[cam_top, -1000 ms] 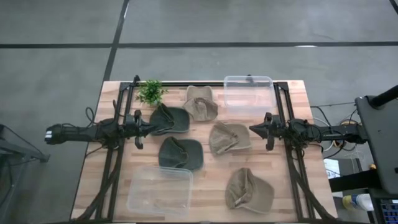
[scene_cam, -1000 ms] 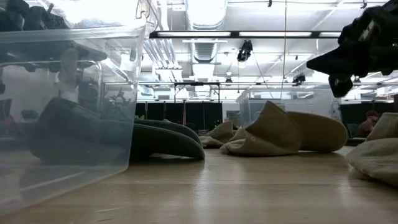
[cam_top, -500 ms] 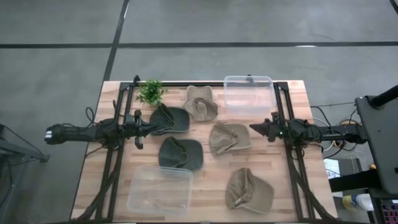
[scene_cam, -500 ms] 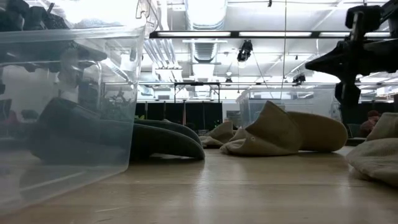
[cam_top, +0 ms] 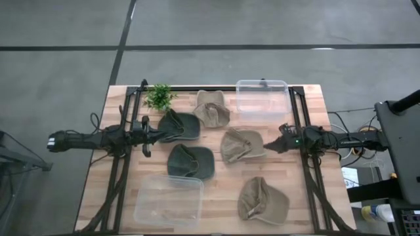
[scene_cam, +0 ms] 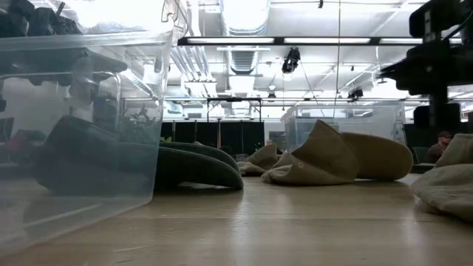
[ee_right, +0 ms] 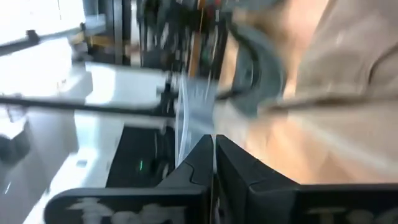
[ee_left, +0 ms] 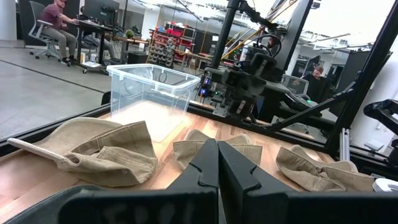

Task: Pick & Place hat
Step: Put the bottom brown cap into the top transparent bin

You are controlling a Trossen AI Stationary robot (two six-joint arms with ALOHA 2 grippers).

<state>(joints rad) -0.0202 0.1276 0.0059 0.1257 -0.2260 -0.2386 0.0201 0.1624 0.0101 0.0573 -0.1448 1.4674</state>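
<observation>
Five hats lie on the wooden bench (cam_top: 308,98). Two are dark green: one hat (cam_top: 178,126) toward the left side just below the small green plant (cam_top: 159,96), and another dark hat (cam_top: 191,161) in the middle. Three are tan: one tan hat (cam_top: 211,110) near the far edge at its middle, a second tan hat (cam_top: 241,145) right of centre, and a third tan hat (cam_top: 262,200) near the front right corner.

A clear box (cam_top: 262,97) stands at the far edge toward the right corner, and a second clear box (cam_top: 168,201) sits at the front edge toward the left.

The left hand (cam_top: 155,132) hovers at the left side of the bench, its tip just beside the far dark hat, with the fingers (ee_left: 205,163) pressed together and nothing between them.

The right hand (cam_top: 267,145) reaches in from the right side, its tip just beside the edge of the tan hat right of centre. In its own wrist view its fingers (ee_right: 200,155) are pressed together with only a thin seam between them, holding nothing.
</observation>
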